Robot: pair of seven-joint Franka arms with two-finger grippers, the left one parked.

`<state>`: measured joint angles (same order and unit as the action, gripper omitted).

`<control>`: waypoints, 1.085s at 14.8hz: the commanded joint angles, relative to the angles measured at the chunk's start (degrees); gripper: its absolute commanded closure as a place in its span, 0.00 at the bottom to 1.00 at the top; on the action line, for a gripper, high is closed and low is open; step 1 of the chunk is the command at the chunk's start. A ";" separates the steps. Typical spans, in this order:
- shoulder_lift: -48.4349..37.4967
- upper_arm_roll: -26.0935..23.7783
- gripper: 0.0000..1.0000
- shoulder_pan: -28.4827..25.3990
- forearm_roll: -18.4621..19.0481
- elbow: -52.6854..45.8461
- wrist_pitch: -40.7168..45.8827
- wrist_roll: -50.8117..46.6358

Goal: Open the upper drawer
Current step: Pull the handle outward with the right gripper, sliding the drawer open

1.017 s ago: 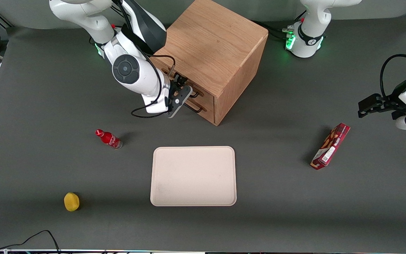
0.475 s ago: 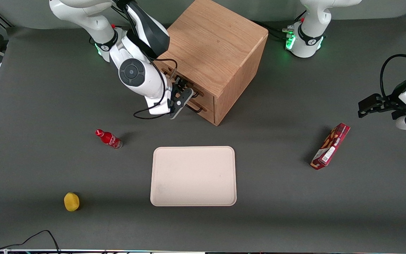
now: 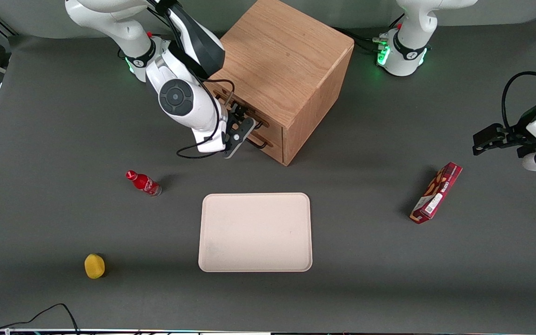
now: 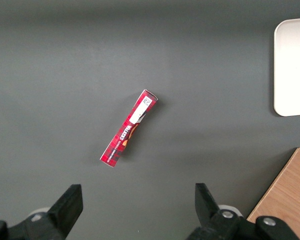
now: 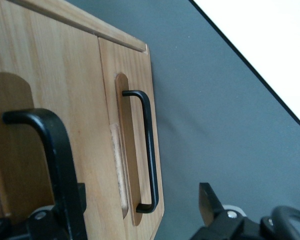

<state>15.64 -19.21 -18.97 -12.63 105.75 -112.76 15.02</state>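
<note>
- Upper drawer [image 5: 65,85]: topmost of two in the oak cube cabinet [image 3: 282,56]. Its front sits level with the lower drawer [image 5: 132,70] front, shut.
- Handles: two thin black wire bars, one per drawer. The upper handle [image 5: 55,150] is close to the wrist camera; the lower handle [image 5: 149,150] is farther out.
- Gripper [image 3: 242,125]: at the cabinet front, level with the upper drawer. Fingers are spread, and the upper handle stands between them, near one finger. No squeeze on the bar.
- Clearest in the wrist view: the recess behind each bar and the seam between the drawer fronts. The front view has the arm covering most of the cabinet front.
- Front view: one cream tray [image 3: 255,231], nearer the camera than the cabinet; one red bottle [image 3: 143,183] and one yellow round object [image 3: 94,265] toward the working arm's end.
- One red box [image 3: 436,192] lies toward the parked arm's end, also seen from the left wrist camera.
- Surface: dark grey matte table [image 3: 370,279].
</note>
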 commanded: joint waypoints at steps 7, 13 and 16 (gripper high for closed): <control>3.25 0.84 0.00 1.56 2.96 -5.20 -0.18 0.80; 3.78 0.92 0.00 2.79 4.80 -6.25 -0.18 2.03; 4.66 0.92 0.00 3.94 5.42 -6.96 -0.18 2.21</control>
<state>18.55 -18.12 -15.90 -8.61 100.81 -112.80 15.91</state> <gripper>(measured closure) 0.000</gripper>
